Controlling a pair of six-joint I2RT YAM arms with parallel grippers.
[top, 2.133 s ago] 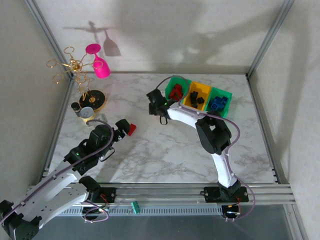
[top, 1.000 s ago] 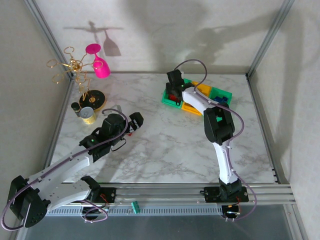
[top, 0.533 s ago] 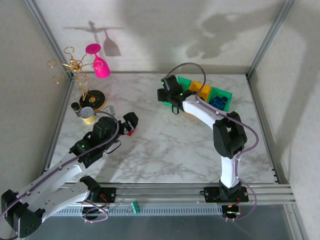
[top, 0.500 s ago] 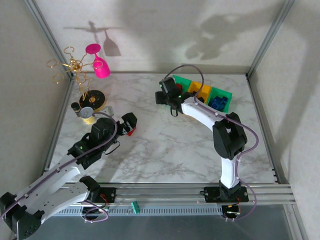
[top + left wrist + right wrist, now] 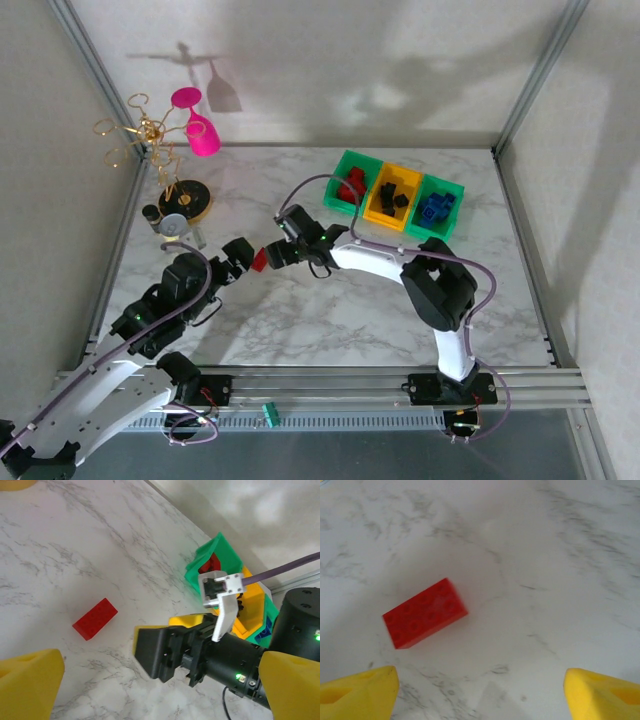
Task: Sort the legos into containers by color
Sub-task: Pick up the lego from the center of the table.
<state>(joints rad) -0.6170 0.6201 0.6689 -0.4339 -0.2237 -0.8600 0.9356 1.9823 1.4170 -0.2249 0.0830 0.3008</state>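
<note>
Right hand [image 5: 480, 692] released, red lego [image 5: 425, 612] lying free ahead; left hand [image 5: 160, 685] released opposite; open marble table [image 5: 560, 555] around.

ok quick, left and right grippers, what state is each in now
left gripper: open, holding nothing
right gripper: open, red lego lying loose ahead of it, not held

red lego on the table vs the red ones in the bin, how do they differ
The loose red lego lies alone, flat on the marble table; the binned red legos are piled together in the left green bin. The loose red lego is not yet sorted; the binned red legos are. Both are red.
</note>
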